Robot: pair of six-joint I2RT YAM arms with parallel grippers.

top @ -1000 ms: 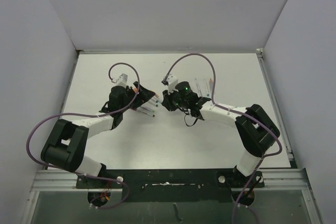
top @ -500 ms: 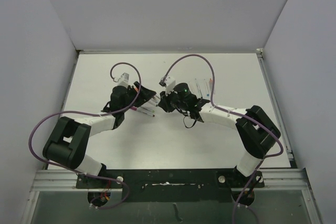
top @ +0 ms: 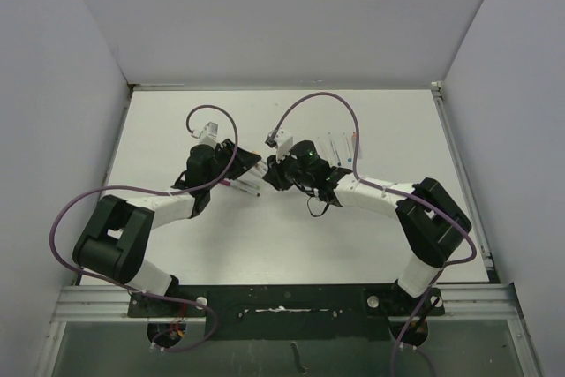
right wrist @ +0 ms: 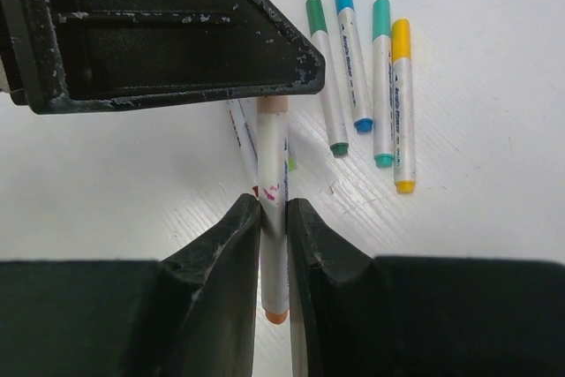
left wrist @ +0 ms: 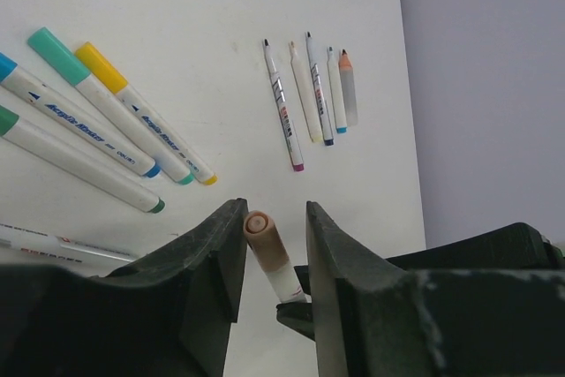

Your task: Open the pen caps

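Right pincer point(right wrist: 274, 211) clenched on the barrel of a white pen point(right wrist: 274, 152); beyond, its peach pen cap point(left wrist: 261, 237) between the closing left pincer's point(left wrist: 274, 209) parted jaws, nearer one; farther, four capped markers point(right wrist: 366, 86) on the surface point(right wrist: 485, 86).

Bright, even, diffuse overhead light. Table point(top: 265, 245) near-white, no glare. Shadows faint, soft. Wrist views: gripper fingers point(left wrist: 199, 297) dark, slightly soft at 6 o'clock, focus sharp toward 12.
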